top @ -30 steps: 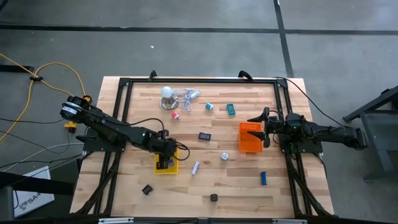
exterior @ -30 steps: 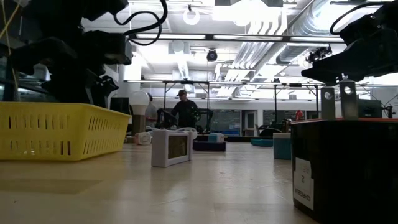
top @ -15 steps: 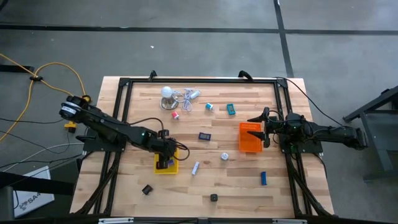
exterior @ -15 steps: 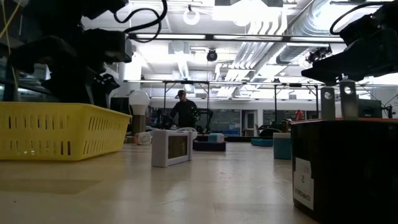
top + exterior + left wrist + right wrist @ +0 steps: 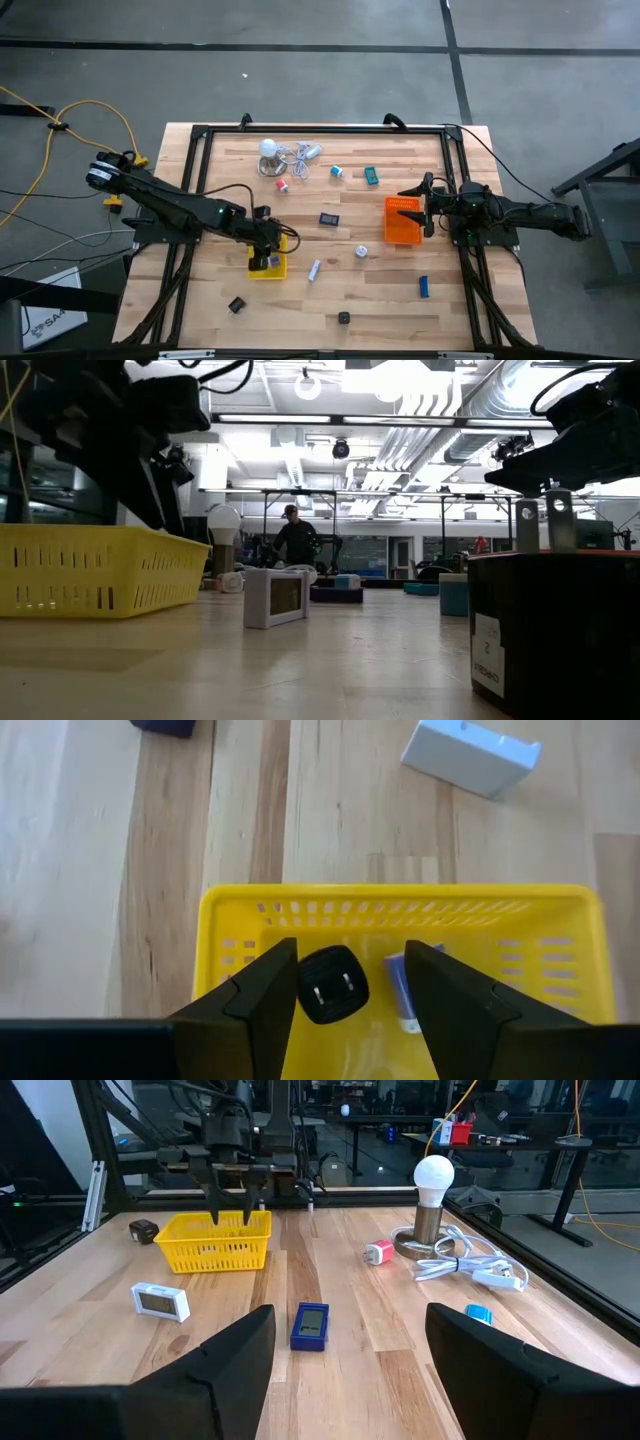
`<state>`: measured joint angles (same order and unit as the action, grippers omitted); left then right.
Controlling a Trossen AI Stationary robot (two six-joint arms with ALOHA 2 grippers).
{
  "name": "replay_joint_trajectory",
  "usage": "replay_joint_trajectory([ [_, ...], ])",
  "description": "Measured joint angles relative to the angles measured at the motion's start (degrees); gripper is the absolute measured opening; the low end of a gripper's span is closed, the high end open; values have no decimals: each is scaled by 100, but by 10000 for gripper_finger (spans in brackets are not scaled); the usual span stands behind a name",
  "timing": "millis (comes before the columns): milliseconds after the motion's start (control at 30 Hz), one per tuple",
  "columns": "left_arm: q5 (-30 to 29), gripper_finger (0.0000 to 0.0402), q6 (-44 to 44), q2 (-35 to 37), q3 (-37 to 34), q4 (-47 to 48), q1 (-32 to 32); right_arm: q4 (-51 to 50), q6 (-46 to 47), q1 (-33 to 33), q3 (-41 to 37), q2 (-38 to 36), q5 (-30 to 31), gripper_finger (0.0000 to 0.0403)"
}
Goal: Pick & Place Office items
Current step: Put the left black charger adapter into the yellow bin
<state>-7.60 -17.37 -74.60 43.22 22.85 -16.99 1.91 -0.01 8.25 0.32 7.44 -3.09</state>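
Left gripper (image 5: pixel 348 982) above yellow tray (image 5: pixel 240 910), fingers spread, empty (black plug (image 5: pixel 333 984) lies inside). Right gripper (image 5: pixel 350 1342) above orange tray (image 5: pixel 402 220), fingers spread.

Yellow tray (image 5: pixel 400 910): near wall being cut off by the left wrist picture's edge. Blue item (image 5: pixel 405 992) inside it: partly hiding behind a finger (image 5: pixel 455 1005), kind unclear. Dark block (image 5: pixel 165 726): mostly running past the edge. Small black items (image 5: pixel 343 318) overhead: showing too small to identify.
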Motion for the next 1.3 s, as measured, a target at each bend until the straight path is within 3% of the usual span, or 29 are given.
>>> replay_joint_trajectory([
  [433, 5, 179, 81, 84, 45, 49, -173, -2, 0, 0, 0, 0, -2, 248],
  [733, -459, 179, -529, 220, 655, 1295, -621, -2, 0, 0, -2, 0, -2, 248],
  [900, -809, 179, -1302, 272, 932, 1896, -991, -3, -1, 0, -1, 0, -1, 248],
  [1300, -1272, 179, -3603, 288, 968, 2278, -2126, 0, 0, 0, -1, 0, 0, 248],
])
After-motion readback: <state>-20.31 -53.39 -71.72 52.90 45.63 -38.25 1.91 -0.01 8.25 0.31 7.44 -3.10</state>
